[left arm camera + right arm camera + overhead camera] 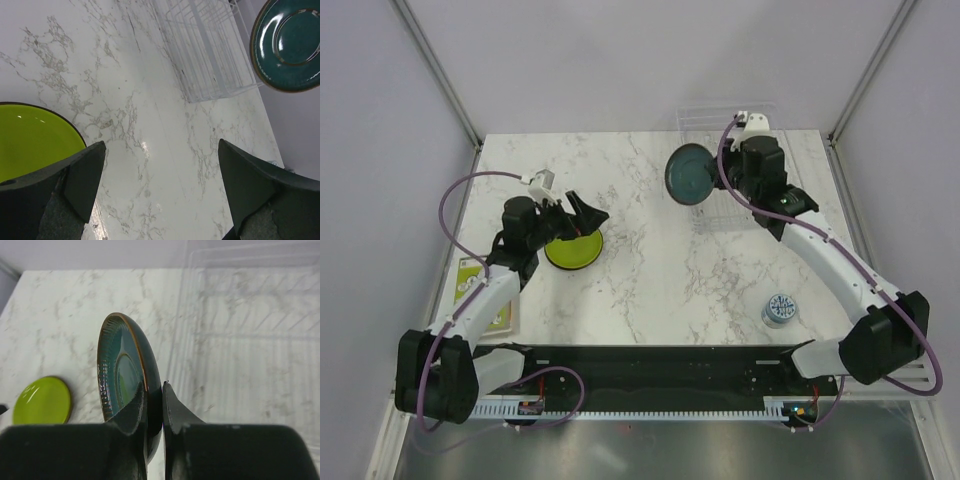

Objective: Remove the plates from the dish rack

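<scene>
My right gripper is shut on the rim of the dark teal-blue plate and holds it on edge in the air at the left side of the clear dish rack. In the right wrist view my fingers pinch the teal plate with the empty ribbed rack behind. The lime green plate lies flat on the table. My left gripper is open and empty just above its far edge. The left wrist view shows the lime plate, the rack and the teal plate. The dark red and yellow plates are out of view.
A small blue-and-white cup stands at the front right of the marble table. A flat green-yellow rectangular item lies at the left edge under my left arm. Grey walls and frame posts surround the table.
</scene>
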Motion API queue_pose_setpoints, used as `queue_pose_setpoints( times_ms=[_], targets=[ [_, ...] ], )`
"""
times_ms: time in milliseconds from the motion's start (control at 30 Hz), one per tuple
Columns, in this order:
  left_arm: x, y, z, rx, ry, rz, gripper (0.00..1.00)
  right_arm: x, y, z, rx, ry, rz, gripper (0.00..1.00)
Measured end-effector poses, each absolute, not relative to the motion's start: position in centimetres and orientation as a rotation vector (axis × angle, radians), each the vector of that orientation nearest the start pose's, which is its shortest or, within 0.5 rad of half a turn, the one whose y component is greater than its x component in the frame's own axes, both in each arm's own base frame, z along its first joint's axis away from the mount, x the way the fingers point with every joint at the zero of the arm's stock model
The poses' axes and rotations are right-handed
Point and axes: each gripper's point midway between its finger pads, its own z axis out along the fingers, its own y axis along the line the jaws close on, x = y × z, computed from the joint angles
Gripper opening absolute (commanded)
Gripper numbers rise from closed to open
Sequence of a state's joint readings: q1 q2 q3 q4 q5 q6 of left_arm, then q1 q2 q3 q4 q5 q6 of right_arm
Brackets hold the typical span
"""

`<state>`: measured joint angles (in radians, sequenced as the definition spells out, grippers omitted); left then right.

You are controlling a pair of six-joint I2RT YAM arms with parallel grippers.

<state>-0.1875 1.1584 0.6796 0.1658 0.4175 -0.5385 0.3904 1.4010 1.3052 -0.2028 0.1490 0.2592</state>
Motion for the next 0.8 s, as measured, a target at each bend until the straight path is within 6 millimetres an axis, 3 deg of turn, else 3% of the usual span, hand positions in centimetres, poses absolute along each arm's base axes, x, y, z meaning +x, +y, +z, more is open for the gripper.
queue_pose_setpoints(
  times_ms=[333, 567, 800],
  targets=[
    [31.7, -16.8, 19.3, -0.051, 1.881, -1.015, 1.00, 35.2, 24.3, 22.6, -0.062, 2.056, 0.698, 0.00],
    [31.0, -17.5, 19.0, -0.046, 1.853, -1.071, 1.00, 32.9, 28.6, 23.0, -0.075, 2.021, 0.881, 0.00],
    [30.8, -17.8, 18.3, -0.065, 1.841, -1.113, 1.00, 32.2, 31.9, 24.1, -0.062, 1.967, 1.041, 0.00]
  ],
)
